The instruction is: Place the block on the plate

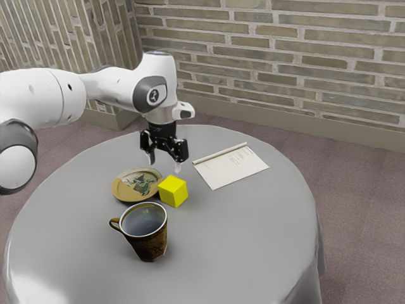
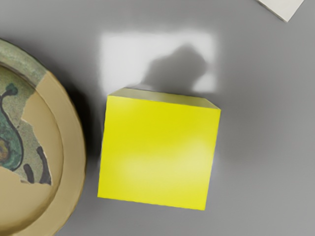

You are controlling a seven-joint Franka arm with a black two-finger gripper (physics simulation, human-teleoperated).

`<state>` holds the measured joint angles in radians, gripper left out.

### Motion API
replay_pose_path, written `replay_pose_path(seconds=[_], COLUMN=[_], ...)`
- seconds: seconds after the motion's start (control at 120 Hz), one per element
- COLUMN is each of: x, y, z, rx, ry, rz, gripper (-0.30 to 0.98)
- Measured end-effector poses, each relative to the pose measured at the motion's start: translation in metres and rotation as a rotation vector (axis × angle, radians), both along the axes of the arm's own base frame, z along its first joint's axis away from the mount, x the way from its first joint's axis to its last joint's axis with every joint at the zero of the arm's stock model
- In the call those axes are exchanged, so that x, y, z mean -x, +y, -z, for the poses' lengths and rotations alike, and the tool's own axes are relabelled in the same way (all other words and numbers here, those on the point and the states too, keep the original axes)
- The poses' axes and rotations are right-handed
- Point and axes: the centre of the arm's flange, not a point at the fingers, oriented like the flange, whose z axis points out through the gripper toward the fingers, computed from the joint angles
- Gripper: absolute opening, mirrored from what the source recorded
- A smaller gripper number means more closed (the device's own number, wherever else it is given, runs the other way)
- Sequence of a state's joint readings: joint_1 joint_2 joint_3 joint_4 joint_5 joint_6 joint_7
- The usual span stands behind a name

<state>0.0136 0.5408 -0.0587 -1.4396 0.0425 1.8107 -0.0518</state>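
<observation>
The yellow block [image 1: 173, 192] is resting flat on the worktop [image 1: 247, 247], off the plate. In the wrist view, its top face is facing the camera, and a narrow strip of worktop is separating it from the plate's rim. The round plate [image 1: 119, 190] is lying just beside the block, displaying a green and dark figure on a tan ground. The tool [image 1: 164, 166] is hanging above the worktop, near and higher than the block; its two fingers are standing wide apart, pointing downward, and are gripping nothing. The brown mug [image 1: 149, 245] is standing near the plate and block, on the exterior camera's side, its handle pointing toward the exterior view's left. The pale paper sheet [image 1: 231, 170] is lying toward the exterior view's right of the tool. Beyond the worktop, the brick wall [image 1: 285, 60] is forming the background.
</observation>
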Motion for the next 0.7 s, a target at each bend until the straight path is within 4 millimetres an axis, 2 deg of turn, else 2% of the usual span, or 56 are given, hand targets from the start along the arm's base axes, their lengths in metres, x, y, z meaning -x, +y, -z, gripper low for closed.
replay_pose_path(seconds=[0.158,0.3,0.433,0.55,0.7], x=[0.006,0.007,0.003,-0.009,-0.017], y=[0.001,0.008,0.014,0.013,0.008], z=[0.020,0.021,0.025,0.025,0.038], rx=[0.001,-0.002,-0.004,0.000,0.005], ry=[0.001,-0.019,-0.030,-0.050,-0.049], rz=[-0.003,-0.014,-0.023,-0.024,-0.018], gripper=[0.69,0.69,0.69,0.69,0.69])
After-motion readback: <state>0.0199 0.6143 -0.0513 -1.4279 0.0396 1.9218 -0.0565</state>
